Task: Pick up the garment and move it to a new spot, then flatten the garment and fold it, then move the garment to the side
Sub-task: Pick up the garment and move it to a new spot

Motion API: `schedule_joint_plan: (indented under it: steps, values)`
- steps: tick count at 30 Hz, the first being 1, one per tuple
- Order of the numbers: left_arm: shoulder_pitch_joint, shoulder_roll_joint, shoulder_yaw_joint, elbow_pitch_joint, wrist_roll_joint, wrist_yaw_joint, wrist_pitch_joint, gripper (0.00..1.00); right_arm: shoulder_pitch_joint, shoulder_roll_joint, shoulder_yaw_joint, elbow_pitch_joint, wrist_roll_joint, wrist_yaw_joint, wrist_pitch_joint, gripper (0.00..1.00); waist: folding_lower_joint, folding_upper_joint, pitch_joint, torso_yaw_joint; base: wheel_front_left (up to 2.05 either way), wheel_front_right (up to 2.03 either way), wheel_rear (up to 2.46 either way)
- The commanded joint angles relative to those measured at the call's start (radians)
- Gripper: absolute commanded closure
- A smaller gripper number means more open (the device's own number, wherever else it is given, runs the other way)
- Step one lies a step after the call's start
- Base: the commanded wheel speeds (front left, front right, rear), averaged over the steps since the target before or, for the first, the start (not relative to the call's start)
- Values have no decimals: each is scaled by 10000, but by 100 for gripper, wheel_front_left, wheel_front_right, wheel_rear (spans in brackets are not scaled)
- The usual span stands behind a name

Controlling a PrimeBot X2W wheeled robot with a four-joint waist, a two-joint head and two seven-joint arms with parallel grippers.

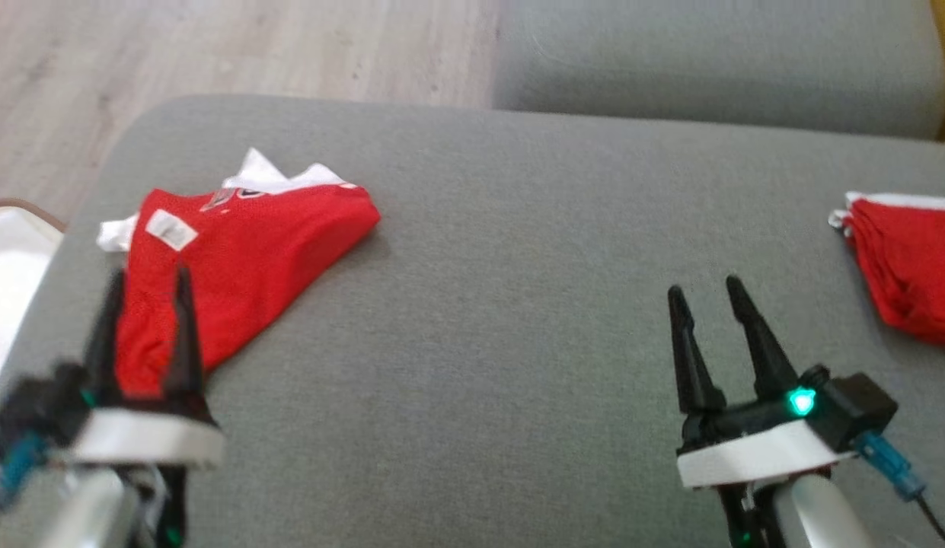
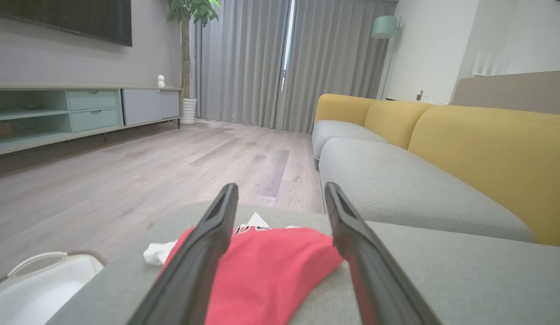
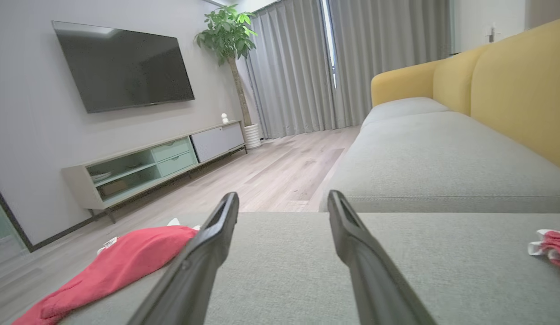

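Red mesh with white trim, the garment (image 1: 236, 266) is lying crumpled in a rough wedge on the left part of a grey upholstered ottoman (image 1: 480, 327). Its white edges are poking out along the far side, and a small white label (image 1: 170, 228) is showing near its far left corner. The left hand (image 1: 151, 274) is hovering over the near end of the garment with its two dark fingers spread apart and nothing between them. It is blurred in the head view, and whether the fingertips are touching the cloth cannot be told. In the left wrist view the red fabric is showing in the gap between the fingers. The right hand (image 1: 704, 288) is hanging over bare grey upholstery toward the right, well apart from the garment, fingers likewise parted and holding nothing. At the ottoman's right edge a second red and white pile of cloth (image 1: 910, 266) is lying. A white basket (image 1: 7, 274) is standing on the pale wood floor (image 1: 213, 46) just beside the ottoman's left side. Beyond the ottoman, a sofa (image 2: 487, 144) with grey seats and yellow backs is running along the right.
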Motion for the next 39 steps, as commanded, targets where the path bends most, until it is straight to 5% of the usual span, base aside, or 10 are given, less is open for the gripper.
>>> schedule_joint_plan:
  steps: [1, 12, 22, 29, 39]
  values:
    - [48, -75, 683, -488, 373, 65, -50, 0, -106, -24, 265, -287, -49, 65, -109, 0, 2, 0, -265, 242, 0, 0, 0]
    - [1784, -1952, 1736, -688, 2154, -524, -51, 0, 295, -24, 427, -171, -98, 65, -109, 0, 2, 0, -555, 627, 0, 0, 0]
    - [1654, -2476, 2944, -518, 2966, -1339, -51, 0, 126, -24, 459, -260, -111, 65, -109, 0, 2, 0, -118, 576, 0, 0, 0]
    - [258, -1791, 3115, 906, 3219, -1690, 286, 0, -287, -24, 326, -389, -575, 65, -109, 0, 2, 0, 1011, 515, 0, 0, 0]
    - [-3454, -322, 2153, 4226, 2534, -2222, 3158, 0, -1155, -24, -211, -731, -1318, 65, -109, 0, 2, 0, 2800, 392, 0, 0, 0]
